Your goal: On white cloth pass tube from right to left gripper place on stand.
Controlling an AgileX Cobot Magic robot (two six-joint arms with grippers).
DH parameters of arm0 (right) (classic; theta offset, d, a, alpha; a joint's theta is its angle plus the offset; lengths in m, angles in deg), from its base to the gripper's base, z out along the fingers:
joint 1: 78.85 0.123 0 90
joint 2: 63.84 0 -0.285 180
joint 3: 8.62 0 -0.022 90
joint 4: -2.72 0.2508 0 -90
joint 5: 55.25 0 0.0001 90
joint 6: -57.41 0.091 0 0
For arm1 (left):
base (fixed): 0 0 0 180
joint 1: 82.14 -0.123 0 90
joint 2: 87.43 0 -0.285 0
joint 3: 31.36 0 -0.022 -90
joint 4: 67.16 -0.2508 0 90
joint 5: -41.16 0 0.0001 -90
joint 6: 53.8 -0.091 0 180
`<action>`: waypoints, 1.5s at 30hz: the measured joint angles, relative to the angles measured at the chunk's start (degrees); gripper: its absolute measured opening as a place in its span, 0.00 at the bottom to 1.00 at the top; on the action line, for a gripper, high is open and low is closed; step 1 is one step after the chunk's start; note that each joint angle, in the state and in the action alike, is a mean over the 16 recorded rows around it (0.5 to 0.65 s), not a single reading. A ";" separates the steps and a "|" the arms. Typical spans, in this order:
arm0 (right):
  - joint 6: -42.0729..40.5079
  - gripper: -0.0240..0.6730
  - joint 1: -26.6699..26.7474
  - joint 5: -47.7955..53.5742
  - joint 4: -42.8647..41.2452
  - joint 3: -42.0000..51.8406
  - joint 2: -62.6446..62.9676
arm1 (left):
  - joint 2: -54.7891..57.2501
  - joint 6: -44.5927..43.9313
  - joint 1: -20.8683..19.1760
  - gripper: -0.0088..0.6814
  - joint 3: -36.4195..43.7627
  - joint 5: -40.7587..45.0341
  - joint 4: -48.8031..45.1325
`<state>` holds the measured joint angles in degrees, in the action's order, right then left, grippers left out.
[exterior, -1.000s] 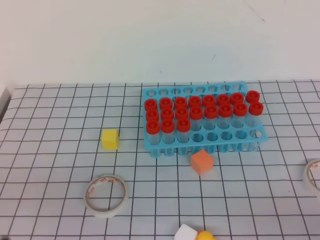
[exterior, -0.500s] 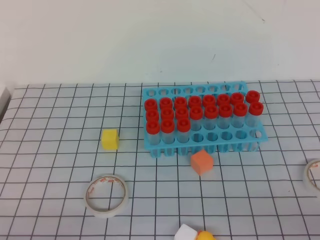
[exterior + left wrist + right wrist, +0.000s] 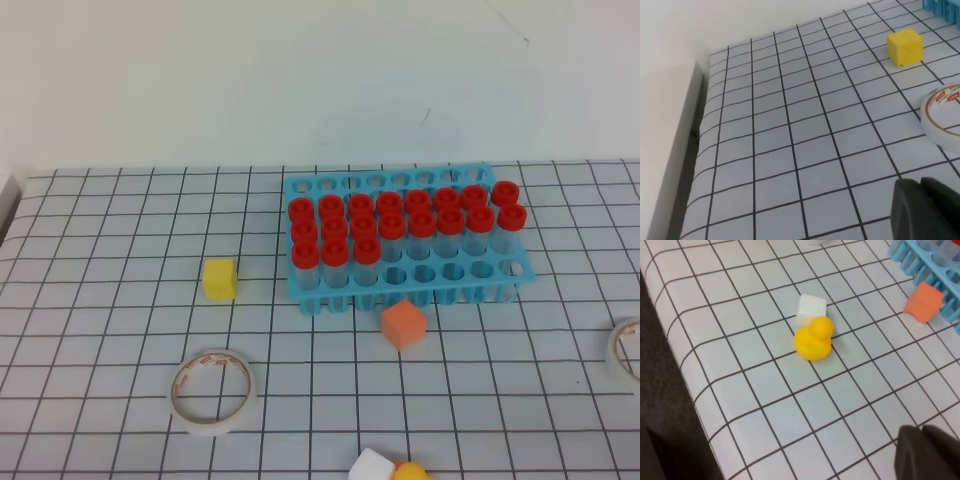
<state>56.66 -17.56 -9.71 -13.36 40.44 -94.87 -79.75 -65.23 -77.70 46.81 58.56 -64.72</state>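
The blue stand sits on the white cloth right of centre, with several red-capped tubes upright in its middle rows. No tube lies loose or sits in a gripper. Neither gripper shows in the exterior high view. In the left wrist view my left gripper is shut and empty over bare cloth. My right gripper is shut and empty near the cloth's front edge. Corners of the stand reach into both wrist views.
A yellow cube sits left of the stand, an orange cube just in front. Tape rolls lie front left and far right. A white cube and yellow duck sit at the front.
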 joint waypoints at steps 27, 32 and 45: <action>0.04 0.03 0.00 0.05 0.03 0.03 0.03 | -0.59 15.53 -0.01 0.01 0.00 0.38 -0.49; 0.04 0.03 -0.03 0.16 0.02 0.03 0.04 | -0.59 15.55 -0.01 0.01 0.00 0.38 -0.49; 0.04 0.03 -15.40 -7.29 -0.06 4.02 0.79 | -0.59 15.55 -0.01 0.01 0.00 0.49 -0.61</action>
<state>56.70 -32.96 -17.00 -13.42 44.46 -94.08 -80.33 -49.68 -77.71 46.81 59.04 -65.33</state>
